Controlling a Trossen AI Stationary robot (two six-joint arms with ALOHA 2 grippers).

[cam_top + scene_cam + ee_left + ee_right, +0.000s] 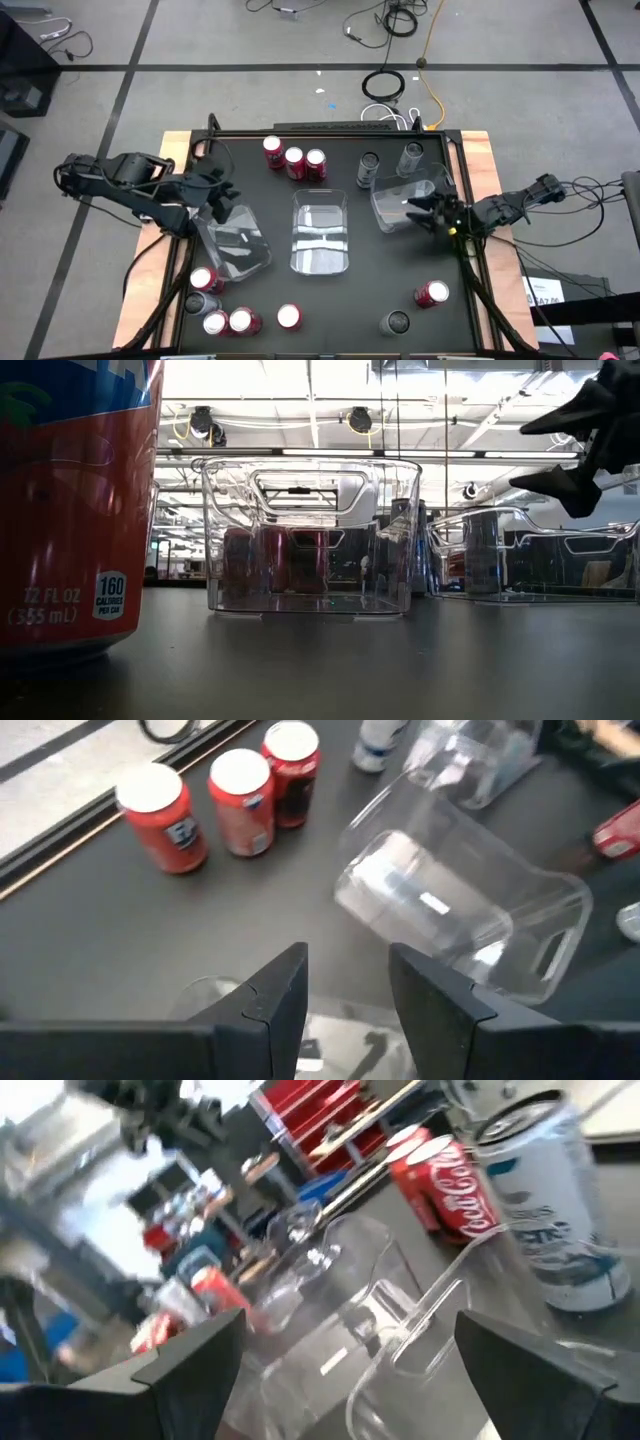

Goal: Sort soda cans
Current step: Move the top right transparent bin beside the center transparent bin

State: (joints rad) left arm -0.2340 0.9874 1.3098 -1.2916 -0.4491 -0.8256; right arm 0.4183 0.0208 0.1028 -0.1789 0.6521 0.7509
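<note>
Black table (cans, bins)

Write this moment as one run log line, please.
left gripper: well above left bin | right gripper: open, over right bin | middle bin: empty | cans: none held

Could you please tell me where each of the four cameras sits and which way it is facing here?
High view: above the table, looking straight down; both arms, left gripper and right gripper at the outer bins.
Low view: at tabletop height, looking level across; a red can close up, one dark gripper at the upper right.
Left wrist view: on the left wrist, past its fingers toward three red cans.
Right wrist view: on the right wrist, past open fingers.
Shared: the middle bin appears in high and low views.
</note>
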